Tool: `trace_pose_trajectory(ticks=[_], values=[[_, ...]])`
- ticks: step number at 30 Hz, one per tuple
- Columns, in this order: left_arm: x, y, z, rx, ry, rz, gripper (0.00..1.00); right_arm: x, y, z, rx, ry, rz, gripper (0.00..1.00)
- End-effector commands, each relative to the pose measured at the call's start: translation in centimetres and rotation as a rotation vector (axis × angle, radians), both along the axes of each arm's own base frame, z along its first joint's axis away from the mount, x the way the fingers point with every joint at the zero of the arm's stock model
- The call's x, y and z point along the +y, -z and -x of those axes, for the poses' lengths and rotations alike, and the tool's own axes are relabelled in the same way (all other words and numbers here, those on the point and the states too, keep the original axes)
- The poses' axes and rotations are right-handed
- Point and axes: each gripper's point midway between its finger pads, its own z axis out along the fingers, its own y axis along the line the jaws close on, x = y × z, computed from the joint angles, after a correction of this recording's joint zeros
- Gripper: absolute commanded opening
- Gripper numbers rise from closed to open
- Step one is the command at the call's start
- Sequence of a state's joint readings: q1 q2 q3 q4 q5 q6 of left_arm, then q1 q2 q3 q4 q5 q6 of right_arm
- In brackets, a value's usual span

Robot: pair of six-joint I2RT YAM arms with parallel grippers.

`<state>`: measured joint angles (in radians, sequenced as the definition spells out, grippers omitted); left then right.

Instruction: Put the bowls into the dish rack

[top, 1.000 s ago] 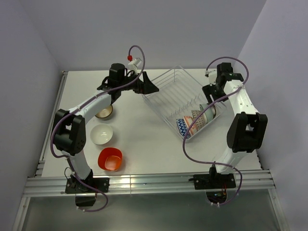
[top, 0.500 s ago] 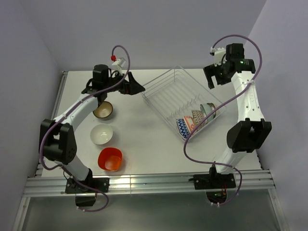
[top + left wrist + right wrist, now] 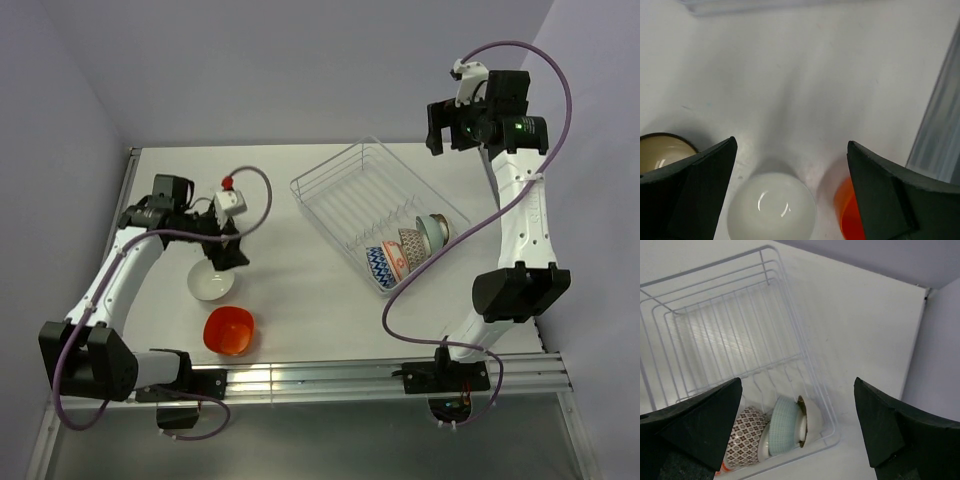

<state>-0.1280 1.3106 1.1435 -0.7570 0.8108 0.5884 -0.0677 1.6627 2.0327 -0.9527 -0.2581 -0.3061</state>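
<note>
The worktop (image 3: 300, 290) carries the rack (image 3: 335, 185) at its right rear, with several bowls (image 3: 405, 248) on edge at its near end. The right gripper (image 3: 799, 382) hangs high above it, spread wide and empty. The left gripper (image 3: 791, 145), equally wide and empty, hovers over the white bowl (image 3: 772, 207), which sits between the brown bowl (image 3: 662, 150) and the red bowl (image 3: 844, 215).
</note>
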Motion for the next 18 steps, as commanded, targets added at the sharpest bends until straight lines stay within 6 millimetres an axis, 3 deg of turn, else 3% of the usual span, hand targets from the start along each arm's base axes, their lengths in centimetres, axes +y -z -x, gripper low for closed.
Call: trace_pose_trajectory(ticks=[1, 2, 6, 10, 18], values=[[0.8, 3.0, 7.6, -0.009, 0.344, -0.090, 0.95, 1.9, -2.2, 0.9, -0.061, -0.027, -0.097, 1.00], [1.2, 4.1, 9.3, -0.002, 0.420, -0.116, 0.95, 2.2, -1.5, 1.1, -0.037, -0.039, -0.112, 1.00], [2.2, 5.9, 11.2, -0.008, 0.538, -0.203, 0.93, 3.5, 0.7, 2.1, 0.059, -0.101, -0.152, 1.00], [2.7, 7.1, 11.1, 0.006, 0.615, -0.277, 0.90, 4.5, 2.3, 2.9, 0.144, -0.128, -0.209, 1.00], [2.0, 9.6, 12.0, 0.027, 0.739, -0.338, 0.87, 5.4, 3.7, 3.6, 0.179, -0.123, -0.283, 1.00]])
